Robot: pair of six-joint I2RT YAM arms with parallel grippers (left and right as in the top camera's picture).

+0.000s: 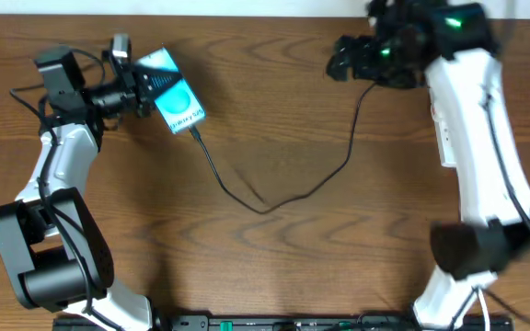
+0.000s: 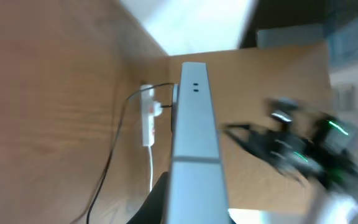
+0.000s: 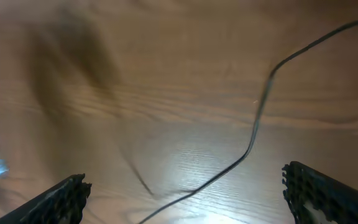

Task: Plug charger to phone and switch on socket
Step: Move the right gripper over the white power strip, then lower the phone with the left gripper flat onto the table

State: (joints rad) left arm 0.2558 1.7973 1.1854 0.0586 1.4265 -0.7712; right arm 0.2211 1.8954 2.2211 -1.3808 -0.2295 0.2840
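My left gripper [image 1: 141, 92] is shut on the phone [image 1: 173, 95], holding it above the table at the far left with its teal screen facing up. In the left wrist view the phone's grey edge [image 2: 194, 124] runs up from between the fingers [image 2: 157, 199]. The charger [image 1: 265, 207], a thin black cable, meets the phone's lower end and loops across the table toward the right. My right gripper [image 1: 342, 59] hangs open at the far right above the cable [image 3: 253, 137], touching nothing. The socket [image 2: 148, 118] lies white with red marks; in the overhead view my right arm mostly covers it [image 1: 444, 138].
A white cord [image 2: 151, 171] leaves the socket's near end. The right arm [image 1: 472, 156] stretches along the table's right side. A black rail [image 1: 283, 322] runs along the front edge. A white wall stands behind the table.
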